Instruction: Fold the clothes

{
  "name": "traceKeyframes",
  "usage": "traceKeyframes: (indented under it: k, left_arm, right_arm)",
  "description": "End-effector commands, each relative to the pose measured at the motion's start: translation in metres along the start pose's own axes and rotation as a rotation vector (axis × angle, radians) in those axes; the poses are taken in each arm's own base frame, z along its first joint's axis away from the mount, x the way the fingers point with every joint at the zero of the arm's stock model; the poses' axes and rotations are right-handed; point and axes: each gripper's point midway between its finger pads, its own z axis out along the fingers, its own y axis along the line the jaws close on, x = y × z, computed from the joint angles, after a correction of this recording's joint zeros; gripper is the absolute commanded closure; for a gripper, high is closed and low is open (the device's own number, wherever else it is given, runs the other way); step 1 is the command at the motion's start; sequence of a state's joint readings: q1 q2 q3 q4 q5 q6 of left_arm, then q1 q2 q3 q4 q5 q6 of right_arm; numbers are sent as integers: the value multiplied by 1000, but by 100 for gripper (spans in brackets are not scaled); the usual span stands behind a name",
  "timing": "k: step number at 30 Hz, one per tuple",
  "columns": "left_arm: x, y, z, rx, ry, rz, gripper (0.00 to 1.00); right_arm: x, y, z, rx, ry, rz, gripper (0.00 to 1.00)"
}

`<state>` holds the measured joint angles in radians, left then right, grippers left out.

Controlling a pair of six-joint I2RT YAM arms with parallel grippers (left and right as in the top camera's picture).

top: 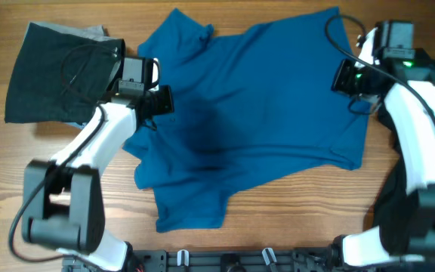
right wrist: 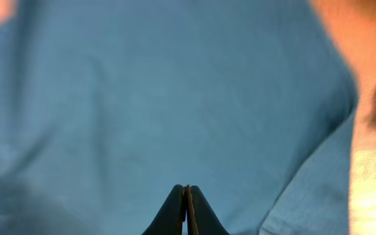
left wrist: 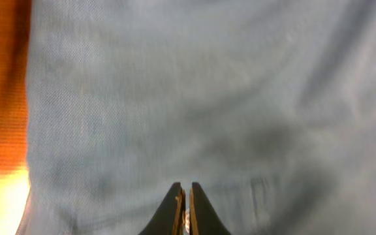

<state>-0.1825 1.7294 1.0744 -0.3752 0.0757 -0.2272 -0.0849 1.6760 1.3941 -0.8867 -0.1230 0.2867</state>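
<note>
Item: blue shirt (top: 255, 113), spread flat across the middle of the table (top: 300, 204). Judged light and limp, apt to slide and bunch, so best taken at the hem or sleeve edges.

Left gripper (top: 161, 100) stood over its 9 o'clock side, right gripper (top: 342, 78) at 2 o'clock. Both pairs of fingers (left wrist: 173, 210) were pressed together, and whether they pinched any cloth could not be told.

Wrist views were blurred. A grey garment (top: 47, 75) at 10 o'clock was partly hidden.

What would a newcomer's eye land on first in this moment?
A big blue shirt lies spread and rumpled across the middle of the wooden table. A dark grey garment sits at the upper left of the overhead view, beside the shirt. Both arms hang over the shirt, the left pincer near its left edge and the right pincer near its right edge, each with fingers closed.
</note>
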Motion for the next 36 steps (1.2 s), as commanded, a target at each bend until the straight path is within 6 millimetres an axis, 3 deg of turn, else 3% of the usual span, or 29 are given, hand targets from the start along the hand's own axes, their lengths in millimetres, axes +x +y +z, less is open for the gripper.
traceKeyframes:
  k: [1,3,5,7,10,12,14,16,18,20,23,25,26,28,29,31,34,36]
  left_arm:
    - [8,13,40,-55,26,-49,86]
    - [10,15,55,-56,28,-62,73]
    - [5,14,57,-49,8,-76,55]
    - [2,13,56,-45,-5,-78,45]
    - [1,13,56,-43,-9,-77,34]
    - [-4,11,56,-37,-26,-76,31]
    - [-11,5,56,-2,-54,-73,30]
    - [-17,-5,56,51,-73,-71,40]
    - [-22,-6,56,57,-91,-87,75]
    - [-22,-2,66,38,-104,-88,92]
    - [-3,10,109,19,-70,-107,94]
    - [2,16,140,16,-69,-111,93]
    - [-5,18,153,15,-78,-116,93]
    - [-55,17,168,33,-162,-138,93]
    - [-138,8,159,66,-296,-142,92]
    - [-202,-8,127,94,-396,-126,92]
    - [-259,-28,72,87,-455,0,88]
    - [-263,-31,37,57,-373,26,75]
  right_arm:
    - [42,-37,69,140,200,126,96]
    - [66,-55,100,198,317,207,96]
    - [97,-92,115,345,438,304,96]
    - [129,-158,103,633,544,389,96]
    - [138,-197,87,654,587,527,96]
    - [133,-206,78,593,585,524,96]
    - [118,-197,72,504,541,472,94]
    - [90,-172,60,359,439,421,87]
    - [53,-136,39,168,281,352,80]
    - [22,-105,11,15,132,300,79]
    - [-6,-68,-28,-140,-26,237,79]
    - [-4,-48,-31,-168,-27,182,79]
    - [0,-34,-27,-178,-13,123,79]
    - [5,-1,-22,-211,-3,0,79]
    - [12,26,-19,-220,1,-81,79]
    - [15,38,-15,-185,-4,-100,78]
    - [14,41,-12,-147,-18,-78,71]
    - [10,26,-6,-72,-30,-50,64]
